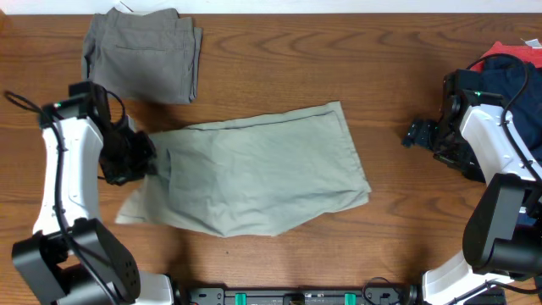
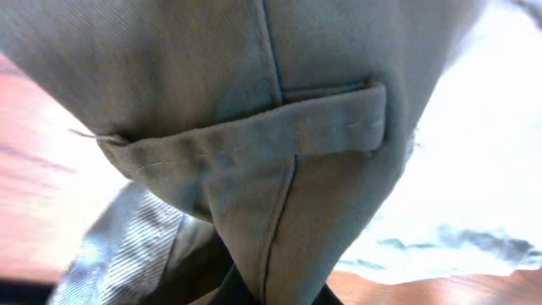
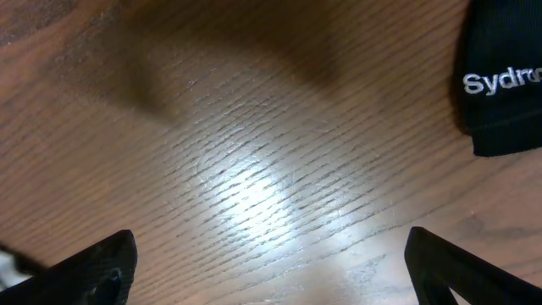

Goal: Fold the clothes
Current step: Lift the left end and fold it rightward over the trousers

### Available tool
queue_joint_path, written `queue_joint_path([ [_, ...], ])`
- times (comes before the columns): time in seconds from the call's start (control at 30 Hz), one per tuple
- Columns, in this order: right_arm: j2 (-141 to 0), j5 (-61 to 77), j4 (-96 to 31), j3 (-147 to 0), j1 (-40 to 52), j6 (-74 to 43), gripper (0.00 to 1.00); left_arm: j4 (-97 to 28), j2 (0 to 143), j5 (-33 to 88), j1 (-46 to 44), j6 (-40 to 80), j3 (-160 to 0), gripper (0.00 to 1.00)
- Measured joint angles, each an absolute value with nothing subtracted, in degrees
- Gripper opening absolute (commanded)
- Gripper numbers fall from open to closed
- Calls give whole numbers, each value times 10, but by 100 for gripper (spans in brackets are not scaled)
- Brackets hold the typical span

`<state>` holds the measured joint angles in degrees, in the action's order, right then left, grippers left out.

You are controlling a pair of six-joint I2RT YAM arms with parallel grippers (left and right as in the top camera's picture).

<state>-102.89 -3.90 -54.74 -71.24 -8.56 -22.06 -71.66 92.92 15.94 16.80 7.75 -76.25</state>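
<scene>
Pale khaki trousers (image 1: 262,174) lie spread across the middle of the table, legs pointing right. My left gripper (image 1: 144,159) is shut on their left end, lifting the cloth a little. In the left wrist view the khaki trousers (image 2: 279,102) fill the frame, a belt loop (image 2: 254,140) runs across, and the fabric narrows into my left gripper (image 2: 275,296). My right gripper (image 1: 419,133) hovers open over bare wood, well right of the trousers. In the right wrist view the right gripper (image 3: 271,271) has nothing between its black fingers (image 3: 93,271).
Folded grey-olive trousers (image 1: 144,55) lie at the back left. A heap of navy, red and black garments (image 1: 508,63) sits at the far right behind the right arm. A black garment with white lettering (image 3: 504,80) lies near the right gripper.
</scene>
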Motion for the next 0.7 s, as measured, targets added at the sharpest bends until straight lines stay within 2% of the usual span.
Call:
queue_joint_path([
  [0.3, -1029, -39, -547, -712, -86, -221, 99, -776, 920, 145, 132, 77, -865, 6],
  [0.7, -1029, -39, -547, -712, -86, -221, 99, -733, 920, 141, -53, 114, -875, 6],
])
